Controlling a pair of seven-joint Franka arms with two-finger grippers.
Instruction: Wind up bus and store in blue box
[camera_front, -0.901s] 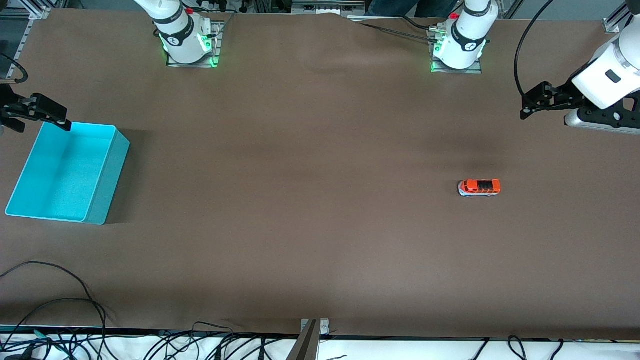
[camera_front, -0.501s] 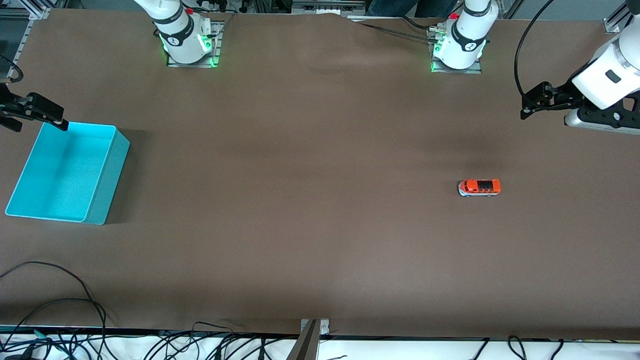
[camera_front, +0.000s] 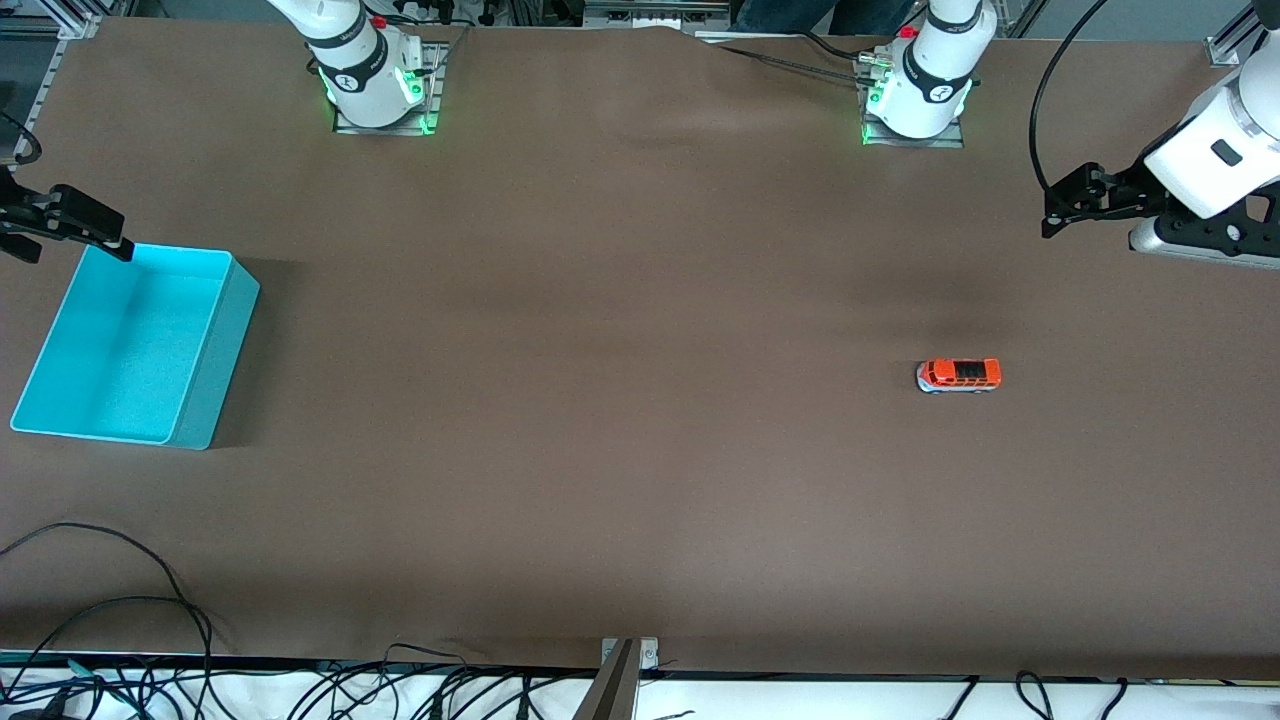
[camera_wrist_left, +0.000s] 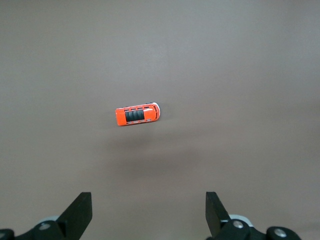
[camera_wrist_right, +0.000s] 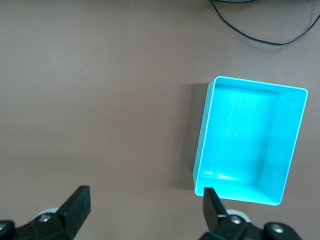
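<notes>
- The bus (camera_front: 959, 375) sits on its wheels on the table (camera_front: 620, 400), toward the left arm's end, untouched.
- My left gripper (camera_wrist_left: 149, 216) hangs high over the table near that end, jaws wide and empty.
- I'd bring it down over the bus, turn the wrist to pinch the long sides, then grip low.
- The box (camera_front: 215, 350) is well apart, at the right arm's end; the right gripper (camera_wrist_right: 145, 214) waits by its rim, jaws wide.
</notes>
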